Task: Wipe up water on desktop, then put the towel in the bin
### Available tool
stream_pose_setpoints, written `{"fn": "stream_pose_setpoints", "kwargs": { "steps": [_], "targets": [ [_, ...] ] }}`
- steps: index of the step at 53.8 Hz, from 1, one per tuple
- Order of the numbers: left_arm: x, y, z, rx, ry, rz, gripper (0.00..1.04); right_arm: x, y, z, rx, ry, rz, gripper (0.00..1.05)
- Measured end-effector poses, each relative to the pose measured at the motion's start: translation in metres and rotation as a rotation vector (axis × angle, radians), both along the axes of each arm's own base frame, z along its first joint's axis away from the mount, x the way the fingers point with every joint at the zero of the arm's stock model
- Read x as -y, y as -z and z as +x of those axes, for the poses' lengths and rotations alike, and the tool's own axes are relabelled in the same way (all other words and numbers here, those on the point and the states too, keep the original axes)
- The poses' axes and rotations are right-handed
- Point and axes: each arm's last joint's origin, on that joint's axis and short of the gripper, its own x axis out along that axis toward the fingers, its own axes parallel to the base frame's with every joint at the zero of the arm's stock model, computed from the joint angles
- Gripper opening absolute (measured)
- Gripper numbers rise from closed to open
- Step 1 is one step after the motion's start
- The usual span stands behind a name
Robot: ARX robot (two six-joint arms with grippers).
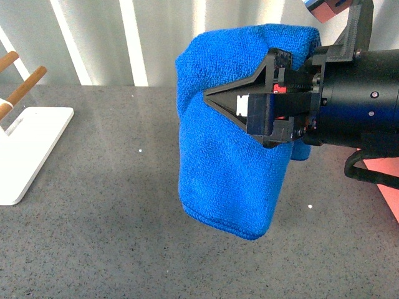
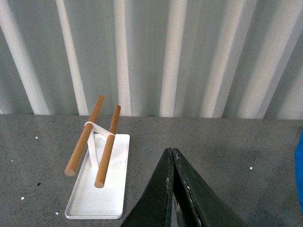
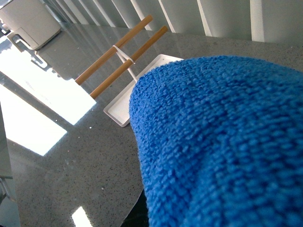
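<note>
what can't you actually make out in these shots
- Bin: front view, only a pink sliver shows, cut off by the right edge and the right arm; inside unseen.
- Right tool: right wrist view, the towel covers most of it.
- Water on the desktop: any view, cannot tell from speckle and glare; the hanging towel hides part of the surface.
- Rack: front view, cut off by the left edge.

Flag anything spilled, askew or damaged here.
Nothing stands out. The towel hangs from the right gripper above the desktop, and the white rack stands flat. A few tiny white specks dot the desktop; too small to tell if water.
</note>
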Motion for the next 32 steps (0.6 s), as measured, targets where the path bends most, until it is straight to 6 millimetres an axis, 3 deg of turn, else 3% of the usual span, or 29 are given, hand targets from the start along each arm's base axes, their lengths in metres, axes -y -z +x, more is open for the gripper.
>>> {"fn": "stream_pose_setpoints", "kwargs": {
  "steps": [5, 11, 15, 21, 32],
  "targets": [
    [0.0, 0.0, 0.0, 0.0, 0.0, 0.0, 0.07, 0.0, 0.0, 0.0, 0.004, 0.002, 0.002, 0.04],
    [0.0, 0.0, 0.0, -0.001, 0.0, 0.0, 0.31, 0.0, 0.004, 0.002, 0.001, 0.014, -0.005, 0.04],
    [0.0, 0.0, 0.0, -0.001, 0.0, 0.0, 0.42, 0.0, 0.012, 0.005, -0.029, 0.03, -0.034, 0.04],
    [0.0, 0.0, 0.0, -0.001, 0.0, 0.0, 0.59, 0.0, 0.032, 0.007, -0.115, 0.037, -0.129, 0.04],
    [0.0, 0.0, 0.0, 0.0, 0.0, 0.0, 0.99, 0.009, 0.09, 0.009, -0.295, 0.025, -0.423, 0.04]
  ]
}}
